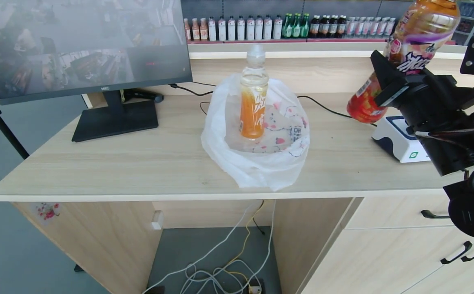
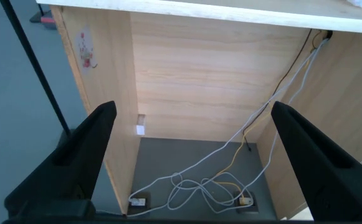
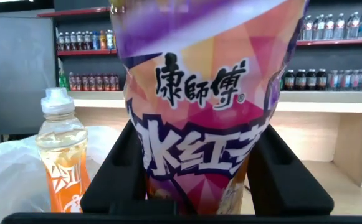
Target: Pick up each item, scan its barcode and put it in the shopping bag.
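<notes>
- The left claw [image 2: 193,111] hangs released, jaws wide apart, low in front of the cabinet opening with its loose cables [image 2: 199,183]. It holds nothing, so it poses little risk unless it rises under the tabletop [image 1: 139,163] edge.
- The monitor [image 1: 84,45] stands at the far left, well apart from the work.
- The white shopping bag [image 1: 257,167] sits mid-tabletop with its mouth open. An orange drink bottle [image 1: 253,102] stands upright in the middle of it.
- I judge this the main hazard: a second bottle lowered straight in could strike that upright one and topple it. The claw could also drag the soft plastic rim and pull the bag along.
- The right claw [image 1: 388,83] is clenched on a peach-coloured drink bottle [image 1: 420,28], tilted and raised above the white scanner [image 1: 398,141].
- The grip sits low on the body with most of the bottle above it, so a quick swing could make it pivot or slip.
- If the barcode faces away from the scanner, the scan may fail.
</notes>
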Available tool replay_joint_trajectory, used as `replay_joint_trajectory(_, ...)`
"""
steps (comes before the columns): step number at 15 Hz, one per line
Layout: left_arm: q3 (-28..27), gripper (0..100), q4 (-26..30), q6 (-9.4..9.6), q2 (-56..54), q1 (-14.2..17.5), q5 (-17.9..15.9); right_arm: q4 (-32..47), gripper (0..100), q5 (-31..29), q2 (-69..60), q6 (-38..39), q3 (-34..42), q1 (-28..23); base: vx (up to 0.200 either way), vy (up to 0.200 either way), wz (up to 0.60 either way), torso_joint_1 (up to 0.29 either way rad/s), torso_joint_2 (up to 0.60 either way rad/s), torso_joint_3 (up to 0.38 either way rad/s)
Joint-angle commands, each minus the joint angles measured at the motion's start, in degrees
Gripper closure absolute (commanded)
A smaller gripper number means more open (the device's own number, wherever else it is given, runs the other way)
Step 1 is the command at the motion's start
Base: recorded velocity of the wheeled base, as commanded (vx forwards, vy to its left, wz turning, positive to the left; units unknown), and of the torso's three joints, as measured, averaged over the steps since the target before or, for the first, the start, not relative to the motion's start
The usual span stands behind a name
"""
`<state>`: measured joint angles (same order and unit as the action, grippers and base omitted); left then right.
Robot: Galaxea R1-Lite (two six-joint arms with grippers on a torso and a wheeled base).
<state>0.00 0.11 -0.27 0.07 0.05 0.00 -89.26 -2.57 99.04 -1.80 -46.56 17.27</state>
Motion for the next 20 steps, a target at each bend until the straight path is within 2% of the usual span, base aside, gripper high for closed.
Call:
replay_joint_trajectory(1,0.0,0,0.0,0.09,0.0,0.0,0.0,0.1,100,1.0,0.3,0.5,-0.8,0.0,0.0,0.0,0.0,0.0,0.0,0.0)
replay_joint_trajectory(8,0.0,0,0.0,0.27,0.0,0.0,0.0,0.3,100,7.7,3.3,0.3,-2.0,0.4,0.0,0.0,0.0,0.0,0.0,0.0)
replay_joint_trajectory(12,0.0,0,0.0,0.18,0.0,0.0,0.0,0.6,100,8.2,7.4,-1.9,-4.2,0.7,0.0,0.0,0.0,0.0,0.0,0.0)
replay_joint_trajectory(16,0.0,0,0.0,0.18,0.0,0.0,0.0,1.3,100,8.3,12.3,-1.9,-9.7,0.8,0.0,0.0,0.0,0.0,0.0,0.0)
replay_joint_trajectory(20,0.0,0,0.0,0.18,0.0,0.0,0.0,1.7,100,7.9,17.2,-1.9,-14.1,4.1,0.0,0.0,0.0,0.0,0.0,0.0)
